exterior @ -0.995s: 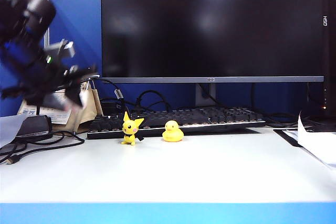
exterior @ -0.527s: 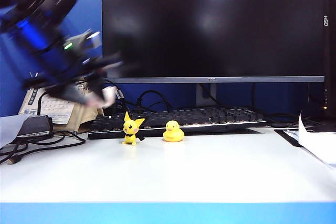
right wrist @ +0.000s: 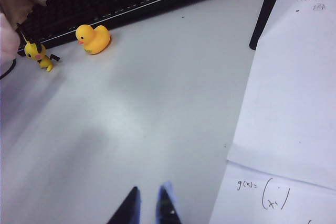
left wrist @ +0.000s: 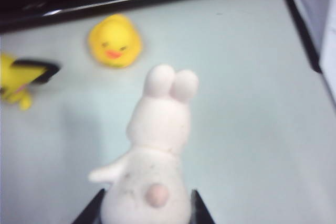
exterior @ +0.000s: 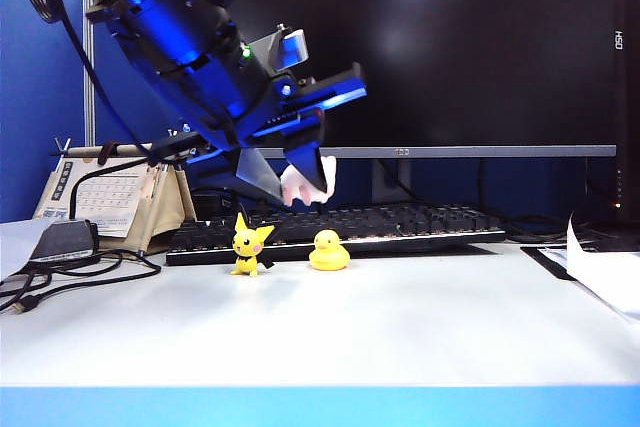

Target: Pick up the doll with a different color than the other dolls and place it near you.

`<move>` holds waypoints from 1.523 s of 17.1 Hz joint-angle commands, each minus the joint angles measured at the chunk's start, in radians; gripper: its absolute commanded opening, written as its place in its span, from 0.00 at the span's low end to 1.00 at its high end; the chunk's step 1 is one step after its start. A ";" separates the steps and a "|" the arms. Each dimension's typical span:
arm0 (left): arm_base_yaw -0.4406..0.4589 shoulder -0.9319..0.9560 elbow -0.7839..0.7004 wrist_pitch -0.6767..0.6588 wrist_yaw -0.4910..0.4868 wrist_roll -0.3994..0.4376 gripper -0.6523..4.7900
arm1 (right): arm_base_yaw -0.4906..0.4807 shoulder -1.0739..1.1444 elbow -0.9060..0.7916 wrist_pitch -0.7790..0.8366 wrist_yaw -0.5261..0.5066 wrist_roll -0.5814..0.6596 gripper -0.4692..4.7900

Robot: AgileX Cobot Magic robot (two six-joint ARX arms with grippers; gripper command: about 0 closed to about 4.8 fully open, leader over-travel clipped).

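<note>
White counter [exterior: 400, 327], monitor behind. Pink-white rabbit doll [exterior: 305, 182] pinched in left claw [left wrist: 147, 211], carried above yellow dolls [exterior: 290, 247]. Right claw [right wrist: 149, 205] nearly closed, empty, low over counter. Risk: doll slipped loose, toppling them.

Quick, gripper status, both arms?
Left gripper: shut on the pink-white rabbit doll, in the air above the yellow dolls.
Right gripper: empty, low over the table; nearly shut.
</note>
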 commanded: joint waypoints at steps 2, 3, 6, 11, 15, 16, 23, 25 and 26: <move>-0.066 -0.004 -0.016 -0.048 -0.038 -0.041 0.11 | 0.000 0.000 0.000 -0.015 0.002 -0.002 0.19; -0.093 -0.004 -0.029 -0.047 -0.046 -0.060 0.11 | 0.000 0.000 0.000 -0.015 0.002 -0.002 0.19; -0.149 -0.004 -0.071 -0.047 -0.090 -0.090 0.11 | 0.000 0.000 0.000 -0.015 0.002 -0.002 0.19; -0.177 -0.004 -0.132 -0.016 -0.127 -0.106 0.11 | 0.000 0.000 0.000 -0.015 0.002 -0.002 0.19; -0.174 0.010 -0.172 0.044 -0.153 -0.103 0.11 | 0.000 0.000 0.000 -0.015 0.002 -0.002 0.19; -0.168 0.017 -0.173 0.043 -0.151 -0.103 0.11 | 0.000 0.000 0.000 -0.015 0.002 -0.002 0.19; -0.159 0.076 -0.174 0.070 -0.122 -0.106 0.11 | 0.000 0.000 0.000 -0.015 0.003 -0.002 0.19; -0.153 0.077 -0.174 0.078 -0.123 -0.107 0.11 | 0.000 0.000 0.000 -0.015 0.003 -0.002 0.19; -0.151 0.079 -0.174 0.080 -0.126 -0.106 0.11 | 0.000 0.000 0.000 -0.015 0.002 -0.002 0.19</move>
